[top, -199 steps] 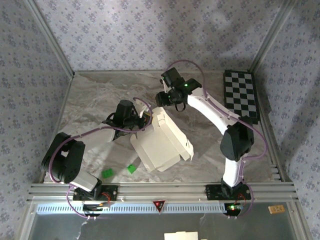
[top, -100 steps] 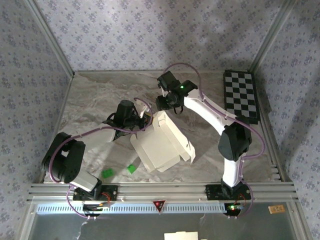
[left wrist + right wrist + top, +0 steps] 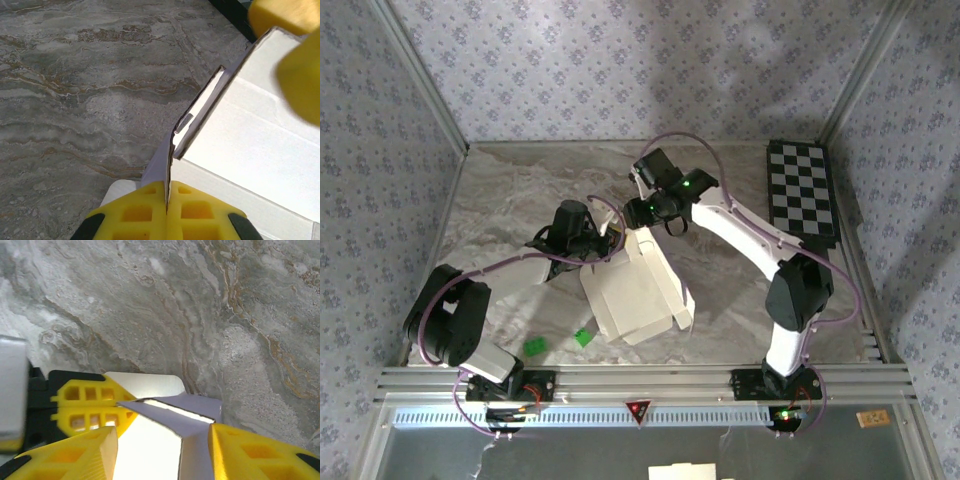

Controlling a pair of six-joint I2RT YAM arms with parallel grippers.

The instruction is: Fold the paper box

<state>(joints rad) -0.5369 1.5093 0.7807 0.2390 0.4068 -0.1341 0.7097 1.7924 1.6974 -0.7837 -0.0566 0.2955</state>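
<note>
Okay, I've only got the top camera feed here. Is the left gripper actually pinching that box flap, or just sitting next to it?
Observer: Pinching. On the left wrist camera the left gripper is shut on a thin flap of the paper box, which stands on edge between its jaws.
Operator: And the right one, is it holding anything?
Observer: On the right wrist camera the right gripper is open, jaws apart on either side of a folded box corner. I can't tell whether they press on it.
</note>
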